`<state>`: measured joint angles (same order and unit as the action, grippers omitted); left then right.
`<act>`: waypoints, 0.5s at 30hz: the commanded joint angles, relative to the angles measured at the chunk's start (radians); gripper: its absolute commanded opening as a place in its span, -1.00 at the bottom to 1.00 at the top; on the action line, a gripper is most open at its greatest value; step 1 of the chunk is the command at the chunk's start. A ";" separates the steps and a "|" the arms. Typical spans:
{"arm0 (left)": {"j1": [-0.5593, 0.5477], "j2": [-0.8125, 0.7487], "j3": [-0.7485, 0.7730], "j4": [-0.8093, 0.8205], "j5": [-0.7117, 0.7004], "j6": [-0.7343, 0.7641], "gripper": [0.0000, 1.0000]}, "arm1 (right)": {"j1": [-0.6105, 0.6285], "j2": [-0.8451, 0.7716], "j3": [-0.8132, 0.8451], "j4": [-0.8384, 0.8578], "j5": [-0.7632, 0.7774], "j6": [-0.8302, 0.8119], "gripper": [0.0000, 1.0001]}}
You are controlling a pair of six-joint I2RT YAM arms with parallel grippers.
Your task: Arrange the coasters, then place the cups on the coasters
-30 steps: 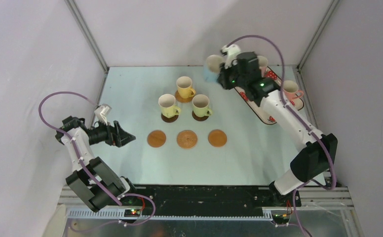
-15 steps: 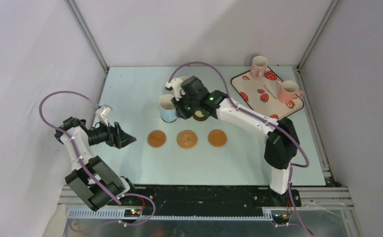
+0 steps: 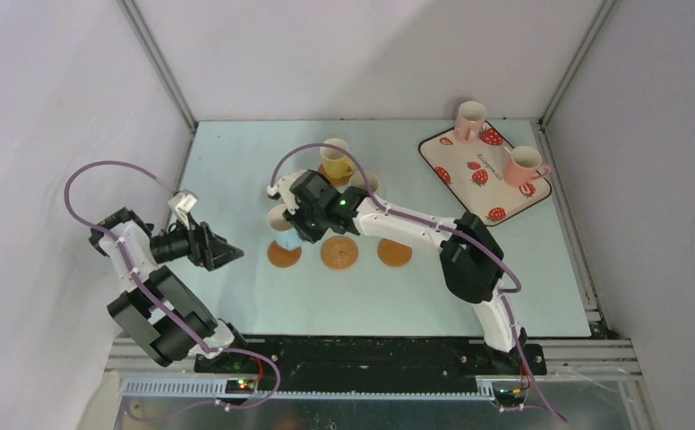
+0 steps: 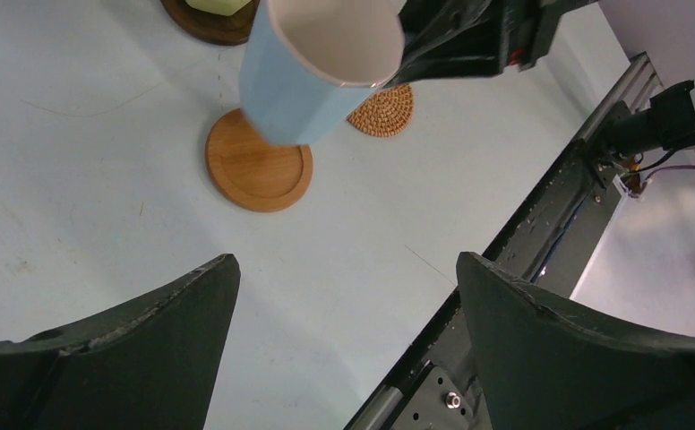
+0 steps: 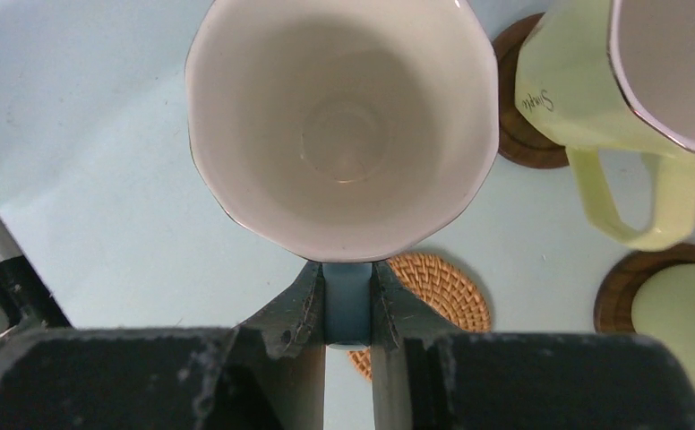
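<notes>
Right pincer (image 5: 348, 300) clenched on glossy blue mug (image 5: 339, 134) handle, over smooth round wooden coaster (image 4: 259, 176).

A pale blue-green tabletop (image 3: 236, 161) sits boxed in by a plain off-white back wall (image 3: 362, 54), left wall (image 3: 48, 107) and right wall (image 3: 666, 179). Slim aluminium posts (image 3: 156, 63) climb the back corners. A black rail (image 3: 371, 351) borders the near edge. The light is soft and even.
</notes>
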<state>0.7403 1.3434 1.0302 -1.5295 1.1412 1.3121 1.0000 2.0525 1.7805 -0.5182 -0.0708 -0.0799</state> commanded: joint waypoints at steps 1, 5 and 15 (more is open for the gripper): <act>0.017 -0.005 0.036 -0.076 0.051 0.071 0.97 | 0.021 0.023 0.110 0.083 0.028 -0.006 -1.00; 0.019 -0.005 0.037 -0.076 0.051 0.073 0.97 | 0.034 0.048 0.130 0.075 0.022 0.005 -1.00; 0.023 -0.004 0.038 -0.075 0.054 0.073 0.97 | 0.053 0.066 0.119 0.072 0.013 0.016 -1.00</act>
<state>0.7517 1.3437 1.0306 -1.5585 1.1587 1.3472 1.0412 2.1376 1.8317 -0.5201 -0.0574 -0.0788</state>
